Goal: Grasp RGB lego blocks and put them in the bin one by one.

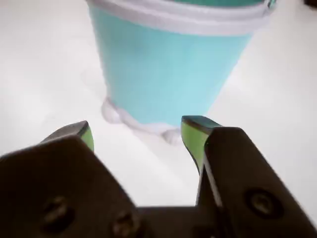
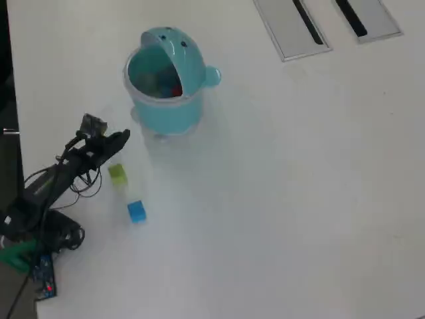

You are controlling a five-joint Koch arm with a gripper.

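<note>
1. In the wrist view the gripper (image 1: 136, 131) is standing with its jaws spread apart, nothing between them; the green-padded fingertips (image 1: 193, 136) are showing on either side of a bare patch of white table (image 1: 44, 59).
2. The bin (image 1: 168, 74) is filling the upper part of the wrist view — a teal pot with a pale rim band, sitting just beyond the fingertips and not touching them.
3. In the overhead view the bin (image 2: 163, 100) is standing on the table's upper left area, its domed lid (image 2: 180, 56) flipped open and tilted back, dot eyes facing up.
4. Something red (image 2: 176, 91) is showing inside the bin, against the inner wall below the lid; it is too small to say more.
5. The arm (image 2: 66, 169) is reaching in from the lower left, and the gripper (image 2: 123, 137) is hanging near the bin's lower left side.
6. The yellowish-green block (image 2: 117, 174) is lying on the table just beside the arm, and the blue block (image 2: 137, 211) is lying a little below it — the two apart from each other and both outside the bin.
7. Two grey slotted panels (image 2: 292, 26) are sitting at the table's upper right edge.
</note>
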